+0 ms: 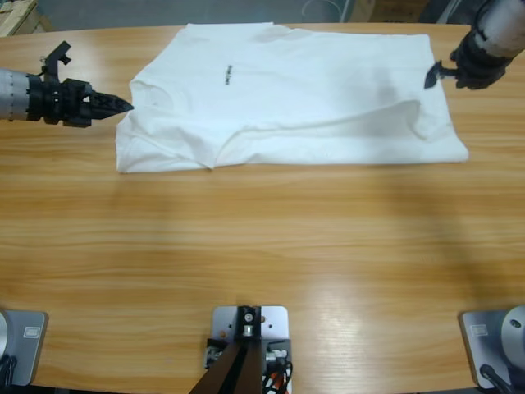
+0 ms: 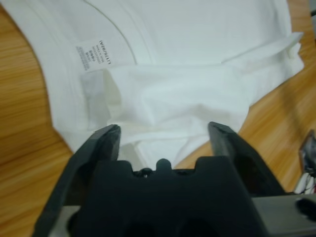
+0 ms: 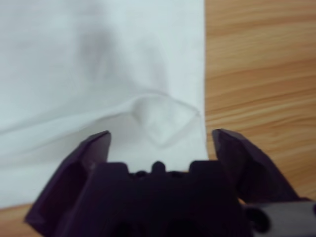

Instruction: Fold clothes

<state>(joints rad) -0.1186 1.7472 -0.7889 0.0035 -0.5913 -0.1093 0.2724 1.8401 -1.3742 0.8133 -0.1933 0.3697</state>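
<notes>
The clothes are one white T-shirt (image 1: 312, 90) lying flat across the far half of the table, with its near edge folded over and a tiny dark print (image 1: 227, 75) on the chest. My left gripper (image 1: 121, 105) reaches in from the left edge and sits at the shirt's left end. In the left wrist view my left gripper (image 2: 164, 136) is open, with layered white cloth (image 2: 197, 49) and a printed neck label (image 2: 91, 55) just ahead of it. My right gripper (image 1: 430, 75) hovers at the shirt's far right edge. My right gripper (image 3: 159, 143) is open over the hem (image 3: 74, 74), where a small bump of cloth rises.
Bare wooden table (image 1: 262, 246) stretches from the shirt to the near edge. A wooden crate corner (image 1: 16, 15) shows beyond the far left edge. Wood (image 3: 256, 74) lies right of the hem in the right wrist view.
</notes>
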